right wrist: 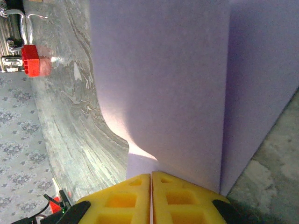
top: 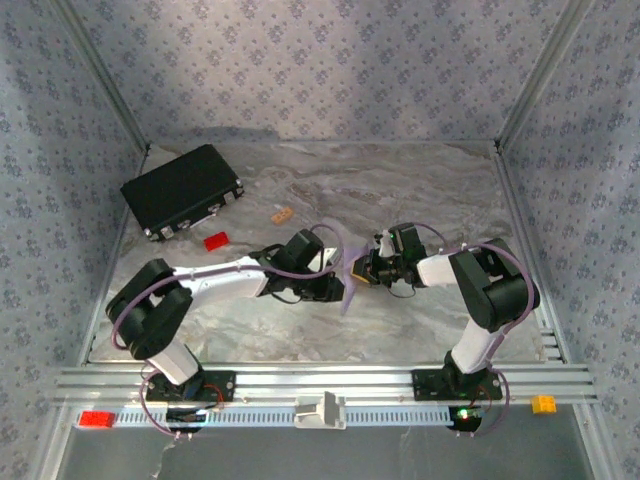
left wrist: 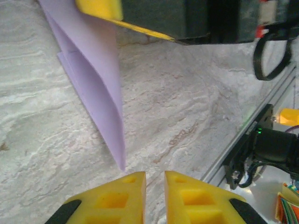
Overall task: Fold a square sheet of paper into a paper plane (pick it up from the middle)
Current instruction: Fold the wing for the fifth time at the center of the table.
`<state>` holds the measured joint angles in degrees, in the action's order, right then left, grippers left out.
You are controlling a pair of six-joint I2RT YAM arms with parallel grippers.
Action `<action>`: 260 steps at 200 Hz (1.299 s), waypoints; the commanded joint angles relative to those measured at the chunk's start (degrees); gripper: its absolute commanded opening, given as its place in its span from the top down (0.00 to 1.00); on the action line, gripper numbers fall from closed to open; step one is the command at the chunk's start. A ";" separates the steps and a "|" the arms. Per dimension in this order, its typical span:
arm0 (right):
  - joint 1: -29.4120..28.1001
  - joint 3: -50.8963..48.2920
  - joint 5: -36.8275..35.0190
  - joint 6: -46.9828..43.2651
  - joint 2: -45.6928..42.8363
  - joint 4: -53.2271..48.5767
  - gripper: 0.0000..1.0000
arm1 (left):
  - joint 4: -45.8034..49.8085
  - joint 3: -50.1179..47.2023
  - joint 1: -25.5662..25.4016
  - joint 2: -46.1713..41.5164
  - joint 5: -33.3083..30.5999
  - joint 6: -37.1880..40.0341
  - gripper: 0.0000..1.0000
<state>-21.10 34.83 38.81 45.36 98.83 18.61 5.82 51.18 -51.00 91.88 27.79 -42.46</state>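
Paper (right wrist: 159,84), lilac and already doubled into two layers, is held off the marble table (top: 400,190) at the centre of the top view. In the right wrist view it comes down from the top edge to the fingertips.

The right gripper (right wrist: 151,175) is clenched on its edge, pads pressed together with the layers between them. The left gripper (left wrist: 154,173), at the bottom of the left wrist view, has its fingers slightly parted and grasps nothing. The paper's lower tip hangs just above them.

The risks, as I judge them:
- One pinch carries the whole limp sheet, so if the right lets go before the left has a firm hold, it drops.
- A left grip on the tip alone could crumple it.
- A pull could slide the layers and skew the crease.

Farther up are a red block (top: 215,240) and a tan block (top: 282,214). At upper left lies a black case (top: 185,190) with its lid down, so its contents cannot be told.
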 commanded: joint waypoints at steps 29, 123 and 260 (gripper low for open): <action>-1.02 -0.81 -6.85 -1.51 3.65 -5.24 0.89 | -3.78 7.58 0.07 8.16 10.86 0.90 0.94; -1.09 -1.11 -6.99 -1.71 2.60 -6.04 0.89 | -5.51 12.65 1.09 17.63 9.71 2.15 0.96; -1.23 -1.26 -7.25 -1.62 2.78 -5.78 0.89 | -8.08 2.81 1.35 17.86 6.09 -1.01 0.96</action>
<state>-21.32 34.92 38.35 45.34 98.65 18.24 -3.57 57.28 -49.12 110.78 33.65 -41.91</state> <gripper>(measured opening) 0.112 0.047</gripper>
